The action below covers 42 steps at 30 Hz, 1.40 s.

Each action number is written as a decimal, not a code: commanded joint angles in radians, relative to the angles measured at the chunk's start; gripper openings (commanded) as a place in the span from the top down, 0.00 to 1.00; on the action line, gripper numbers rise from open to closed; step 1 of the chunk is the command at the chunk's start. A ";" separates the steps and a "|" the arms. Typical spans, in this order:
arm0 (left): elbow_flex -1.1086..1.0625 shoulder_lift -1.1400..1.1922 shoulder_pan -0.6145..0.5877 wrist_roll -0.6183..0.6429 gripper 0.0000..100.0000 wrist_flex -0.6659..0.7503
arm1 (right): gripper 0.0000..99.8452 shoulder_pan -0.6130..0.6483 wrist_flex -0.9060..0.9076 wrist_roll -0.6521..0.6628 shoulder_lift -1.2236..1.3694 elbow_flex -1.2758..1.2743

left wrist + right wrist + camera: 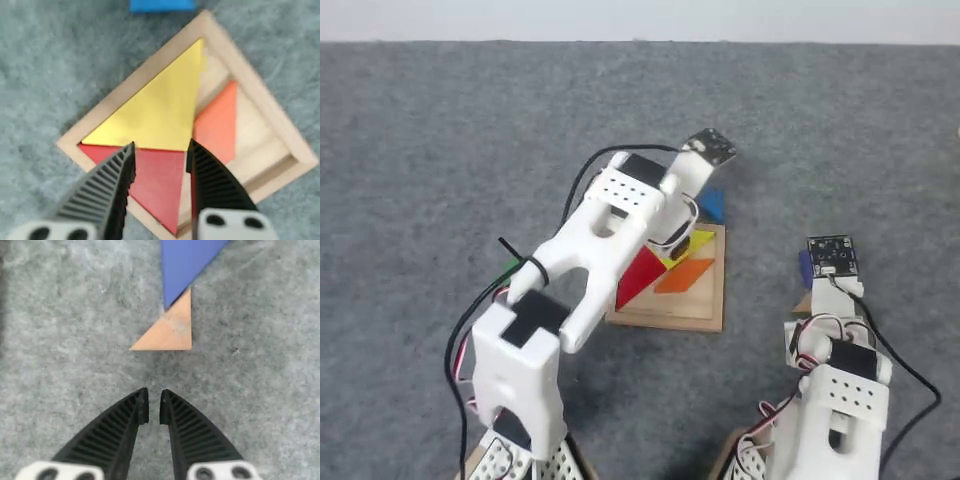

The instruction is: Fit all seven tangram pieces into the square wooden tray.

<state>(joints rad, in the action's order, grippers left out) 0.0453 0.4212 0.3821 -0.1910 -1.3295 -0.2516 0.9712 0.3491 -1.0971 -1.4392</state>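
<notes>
- Square wooden tray (260, 85): lies flat on the grey mat, near the middle of the table. It holds three pieces and has bare wood along one side.
- Yellow triangle (155, 110): seated in the tray, with one long edge against the red triangle (155, 187).
- Orange piece (217, 127): seated beside the yellow triangle, with a sliver of wood showing between them. Risk: if this looseness stays, the space left may be too tight for the last pieces.
- Blue piece (160, 5): on the mat just outside a tray corner. Risk: sliding it in could catch it on the rim or ride it up over the yellow triangle.
- Left gripper (161, 145): hovers over the yellow-red seam, fingers spread and nothing between them. Risk: coming down here, a fingertip could push a seated piece or tip its edge out of the tray.
- Violet-blue piece (187, 262) and tan triangle (170, 330): on the mat well to the side of the tray, tips touching or overlapping; I cannot tell which. Risk: lifting one may drag or spin the other.
- Right gripper (153, 400): near the tan triangle, low over the mat, fingers all but pressed together and holding nothing. Risk: it must spread before it can grasp, and the thin flat pieces offer little edge, so the fingers may snag the mat instead.
- Judged progress: three of seven pieces are placed. The hardest fits are still to come.
</notes>
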 commanded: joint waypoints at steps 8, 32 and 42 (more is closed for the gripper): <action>-0.022 -0.018 0.092 -0.011 0.83 -0.089 | 0.94 0.004 -0.021 0.005 -0.024 0.032; 0.246 0.235 0.118 -0.006 0.83 -0.026 | 0.94 0.004 -0.027 0.003 -0.024 0.032; 0.544 0.252 0.121 -0.002 0.83 -0.238 | 0.94 0.004 -0.035 0.003 -0.024 0.032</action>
<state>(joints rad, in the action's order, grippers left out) 0.4964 0.7004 0.5048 -0.1895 -1.5090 -0.2516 0.9559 0.3475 -1.0971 -1.4392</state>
